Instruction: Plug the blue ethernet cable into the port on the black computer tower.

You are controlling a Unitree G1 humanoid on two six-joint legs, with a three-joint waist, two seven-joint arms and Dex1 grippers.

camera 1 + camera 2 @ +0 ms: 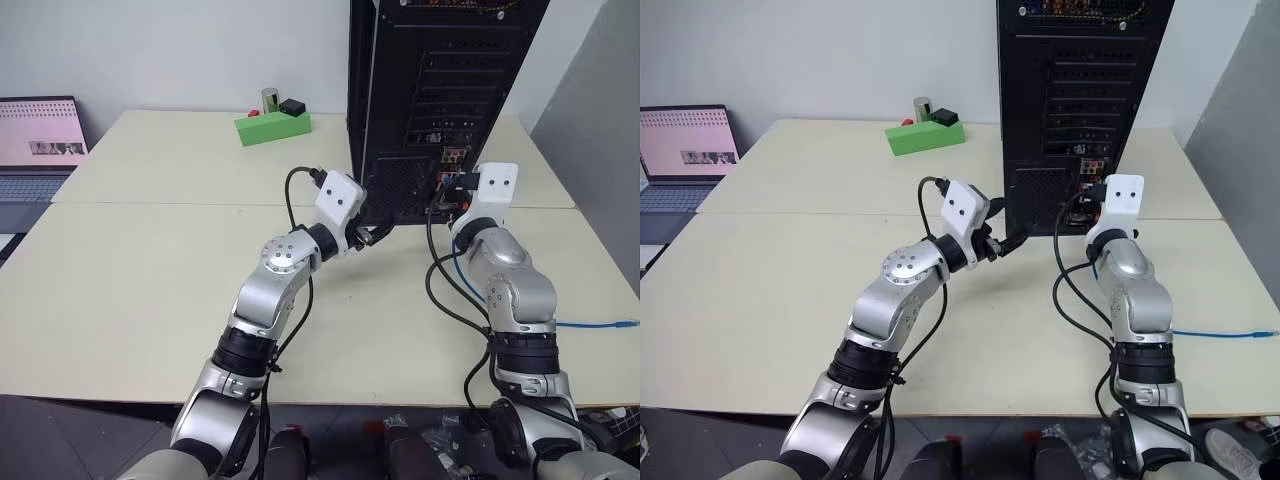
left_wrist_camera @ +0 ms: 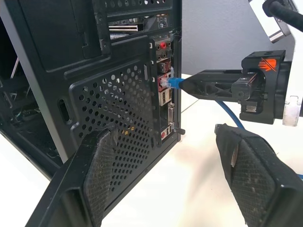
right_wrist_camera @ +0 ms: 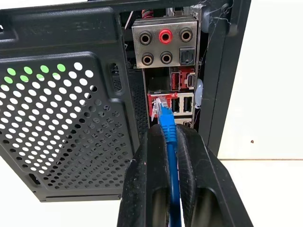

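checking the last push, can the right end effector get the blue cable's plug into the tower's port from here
Probably yes: the right end effector grips the blue ethernet cable, its plug at the socket strip of the black computer tower, nothing between them.

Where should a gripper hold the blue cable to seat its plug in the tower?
Grip the blue cable just behind its clear plug, coming straight at the rear of the tower. The right gripper is shut on it there, cord running back between its fingers, so the plug points squarely at the sockets.
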